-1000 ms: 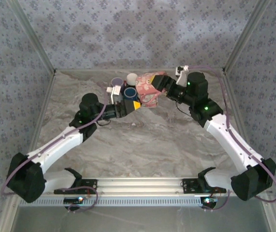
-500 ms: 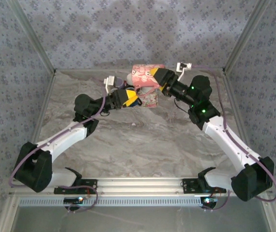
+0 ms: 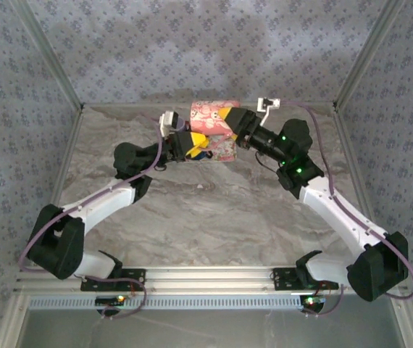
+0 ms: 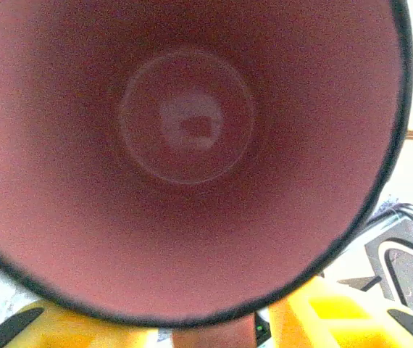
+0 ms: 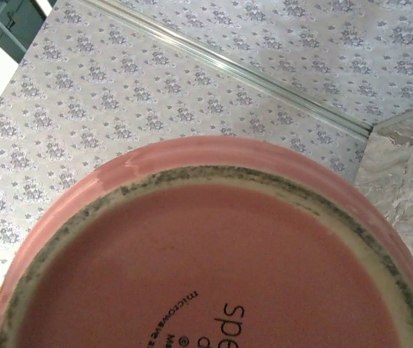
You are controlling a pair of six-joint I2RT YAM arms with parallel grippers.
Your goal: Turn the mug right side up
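Note:
The pink patterned mug [image 3: 208, 116] hangs on its side above the back of the table, held between both arms. My right gripper [image 3: 224, 127] holds its body, and the mug's unglazed base [image 5: 214, 275] sits close to the right wrist camera. My left gripper [image 3: 201, 143] is at the mug's mouth. In the left wrist view I look straight into the mug's dark red inside [image 4: 185, 130]. Its handle [image 4: 210, 337] stands between my yellow fingers [image 4: 330, 319], with thin gaps on both sides.
The marble table [image 3: 206, 217] lies below. The papered back wall [image 3: 206, 51] rises just behind the mug, with side walls to the left and right. A metal rail [image 3: 206, 275] with both arm bases runs along the near edge.
The right gripper has raised the mug and turned it level. The left gripper has followed it to the mouth, and its jaws have narrowed around the handle.

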